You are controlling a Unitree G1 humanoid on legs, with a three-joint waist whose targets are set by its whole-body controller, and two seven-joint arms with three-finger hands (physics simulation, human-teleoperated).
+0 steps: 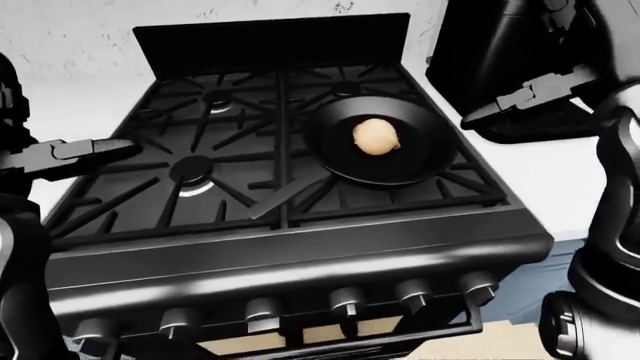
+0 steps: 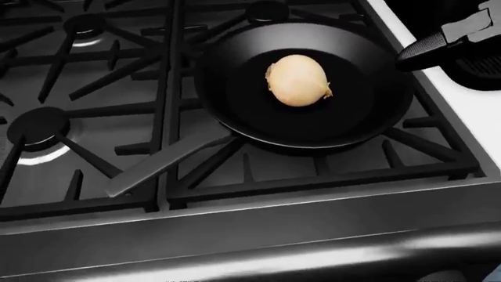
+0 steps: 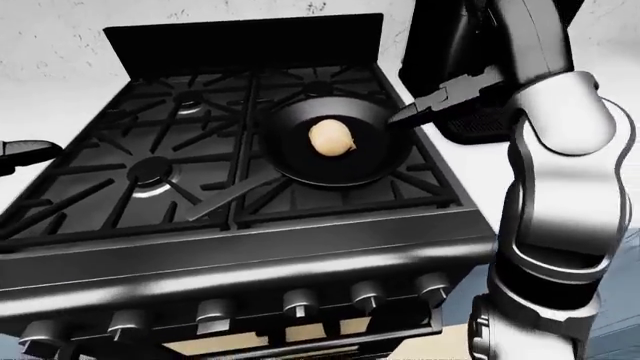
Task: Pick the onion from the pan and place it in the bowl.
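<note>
A pale tan onion (image 2: 298, 80) lies in the middle of a black pan (image 2: 352, 114) on the stove's right-hand burner. The pan's handle (image 2: 157, 167) points to the lower left. My right hand (image 2: 419, 51) reaches in from the upper right with its fingers stretched out and open, the tips just over the pan's right rim and clear of the onion. My left hand (image 1: 85, 152) hovers open beside the stove's left edge, holding nothing. No bowl is clearly recognisable.
The black gas stove (image 1: 230, 187) has raised iron grates and a row of knobs (image 1: 345, 301) below. To its right is a white counter (image 1: 565, 176) with a dark ribbed object (image 2: 479, 73) under my right hand. A white wall stands behind.
</note>
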